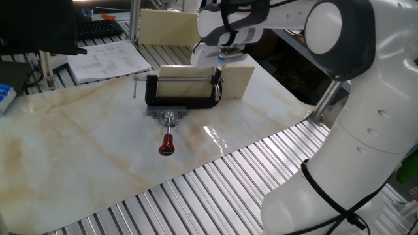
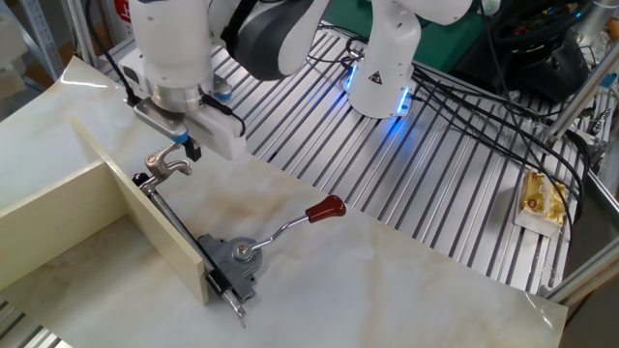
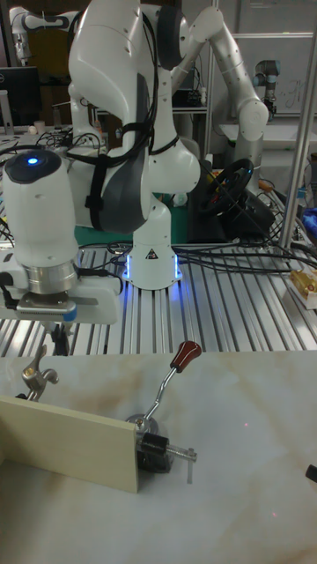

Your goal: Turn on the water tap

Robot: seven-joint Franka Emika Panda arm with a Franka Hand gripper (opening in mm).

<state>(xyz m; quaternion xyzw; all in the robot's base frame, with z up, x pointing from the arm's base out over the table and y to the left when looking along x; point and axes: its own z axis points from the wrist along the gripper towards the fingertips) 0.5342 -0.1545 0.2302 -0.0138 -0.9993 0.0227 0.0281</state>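
Note:
The water tap (image 2: 166, 166) is a small silver piece held at the jaw end of the black C-clamp (image 1: 181, 102), beside the upright wooden board (image 2: 145, 217). It also shows as the tap (image 1: 217, 83) in one fixed view and the tap (image 3: 35, 376) in the tall view. My gripper (image 2: 191, 148) hangs just above and slightly beside it, not touching it. Its fingers (image 3: 60, 339) look pressed together with nothing between them. In one fixed view the gripper (image 1: 220, 62) sits over the board's right end.
A grey base carries a lever with a red knob (image 2: 327, 208) under the clamp, pointing toward the table's front in one fixed view (image 1: 166, 149). Papers (image 1: 108, 60) lie at the back left. Slatted metal (image 2: 426, 155) surrounds the marble top.

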